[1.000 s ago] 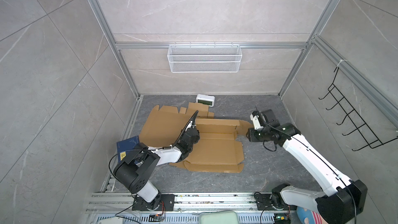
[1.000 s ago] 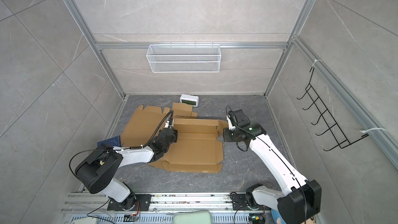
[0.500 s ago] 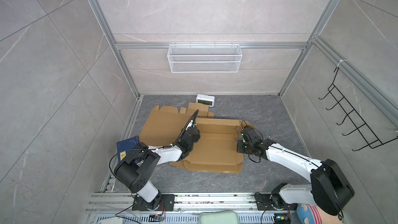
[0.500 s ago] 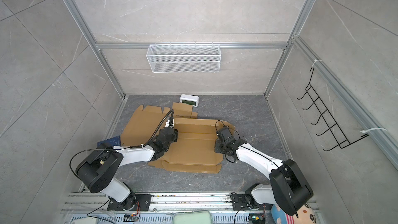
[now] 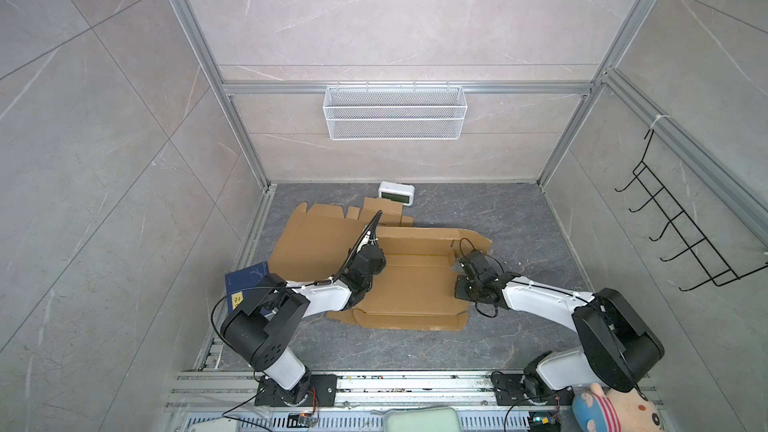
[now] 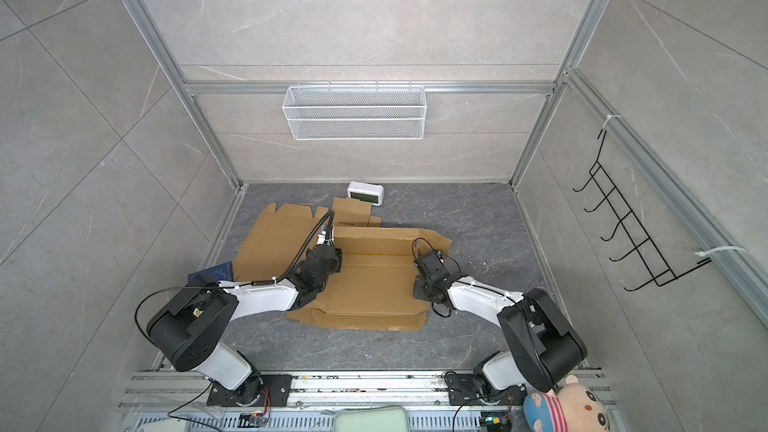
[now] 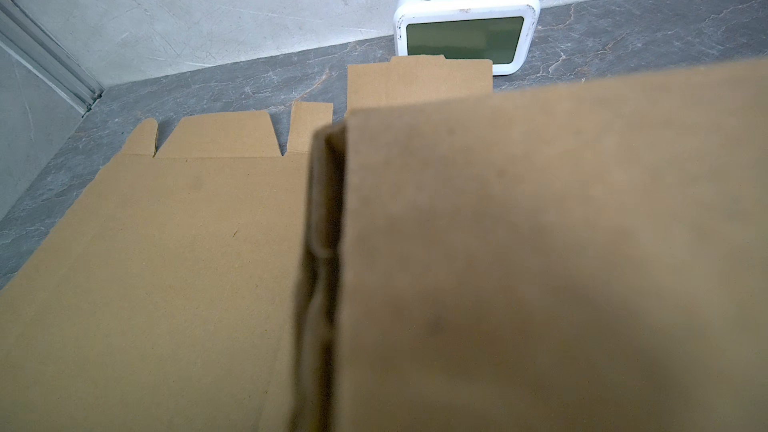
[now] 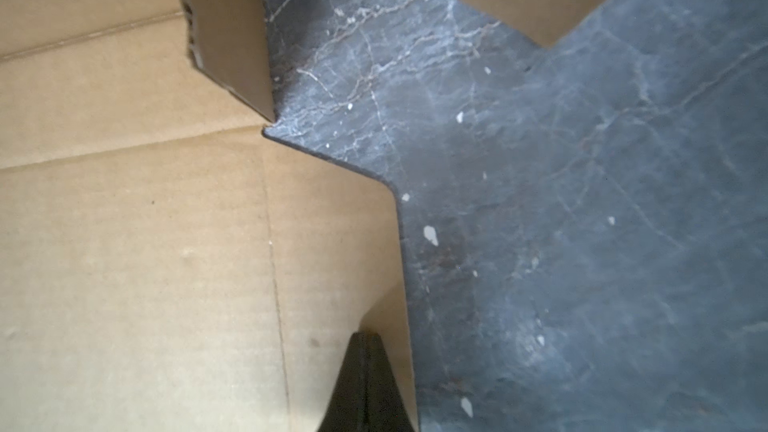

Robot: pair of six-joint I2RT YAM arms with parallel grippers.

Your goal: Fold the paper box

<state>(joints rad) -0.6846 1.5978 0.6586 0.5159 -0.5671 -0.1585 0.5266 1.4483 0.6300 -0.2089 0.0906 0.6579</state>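
Grey marble floor (image 5: 519,222) under cardboard box (image 5: 415,284); tiled walls (image 5: 374,14).

Brown paper box (image 5: 415,284), veined dark-grey floor (image 5: 519,218), white clock (image 5: 397,194)

Brown cardboard box (image 5: 411,284) lies mostly flat, small flap upright.

The right arm (image 5: 540,305) has dropped from a raised, extended pose to a low pose close above the tabletop (image 5: 519,222). The right gripper (image 5: 459,284) has left the far right corner of the paper box (image 5: 411,280). It has moved along the box's right edge toward the robot base. In both top views it now sits near the middle of that edge (image 6: 417,284). Its jaws have closed fully. In the right wrist view, the joined tips (image 8: 365,340) lie over the right side flap (image 8: 332,243).
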